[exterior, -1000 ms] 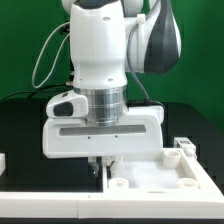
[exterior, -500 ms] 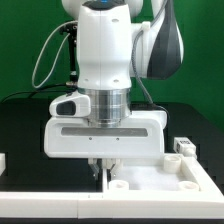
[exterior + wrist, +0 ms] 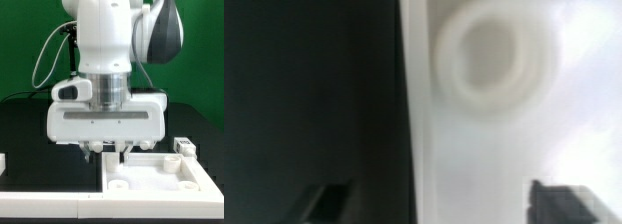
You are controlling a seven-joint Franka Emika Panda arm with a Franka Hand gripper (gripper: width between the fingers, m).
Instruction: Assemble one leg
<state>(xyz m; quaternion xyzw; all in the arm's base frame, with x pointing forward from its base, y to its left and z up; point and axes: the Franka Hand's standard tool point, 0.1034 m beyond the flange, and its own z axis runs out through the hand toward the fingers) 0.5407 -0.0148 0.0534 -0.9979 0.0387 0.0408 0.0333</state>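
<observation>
I am opening my empty white two-finger gripper (image 3: 106, 152) over a round hole (image 3: 487, 62) in the large flat white panel (image 3: 150, 178), probably to sight it.

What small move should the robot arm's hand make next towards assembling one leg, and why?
Probably shift toward the exterior view's right: the hand hangs open and empty over the edge of the large flat white panel, while what looks like a short white tagged leg lies there ungrasped.

Robotics laboratory bench. A white robot arm (image 3: 105, 40) stands over a black-covered table (image 3: 25, 130) before a plain green backdrop (image 3: 20, 40). Loose cables (image 3: 38, 62) hang at the exterior view's left; a white panel with holes (image 3: 160, 175) lies near.
</observation>
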